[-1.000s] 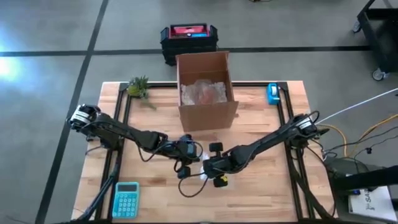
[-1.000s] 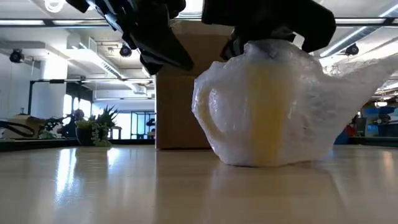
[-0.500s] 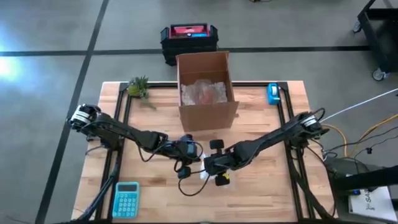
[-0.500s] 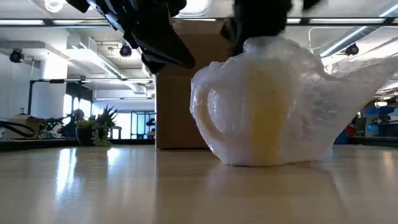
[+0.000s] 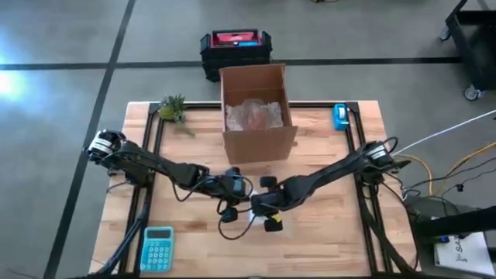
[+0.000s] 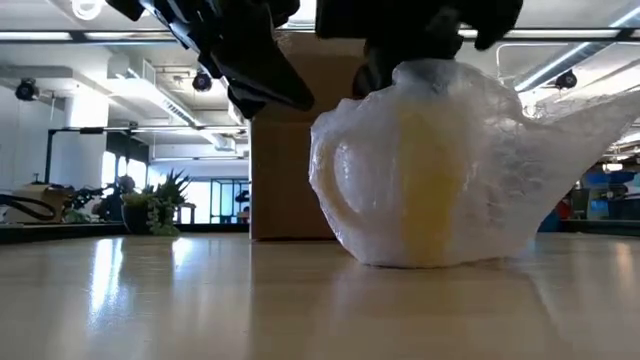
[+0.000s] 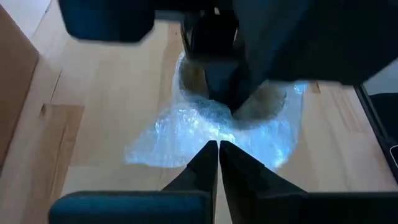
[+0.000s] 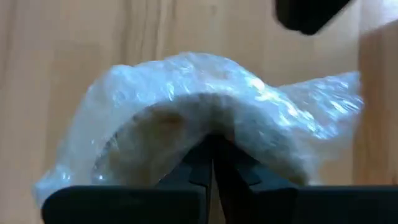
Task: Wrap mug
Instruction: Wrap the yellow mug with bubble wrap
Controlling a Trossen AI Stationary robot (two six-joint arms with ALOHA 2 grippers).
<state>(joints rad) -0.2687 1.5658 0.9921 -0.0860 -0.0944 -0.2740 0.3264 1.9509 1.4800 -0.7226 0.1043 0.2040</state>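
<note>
Pale wood table [image 5: 325,232] lies bare along its near edge, apart from a teal calculator [image 5: 157,248] at the left corner. Left tool [image 7: 217,152], clenched empty, hangs beside the bubble-wrapped yellow mug [image 6: 430,165] at mid-table. Right tool [image 8: 211,149] is clenched on the wrap atop the mug. Cardboard box [image 5: 256,112] stands behind.

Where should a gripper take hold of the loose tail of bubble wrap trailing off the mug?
Probably near the tail's free end, coming from the side away from the handle. The bubble wrap flares out there, clear of the mug, while the right gripper already presses at the top.
</note>
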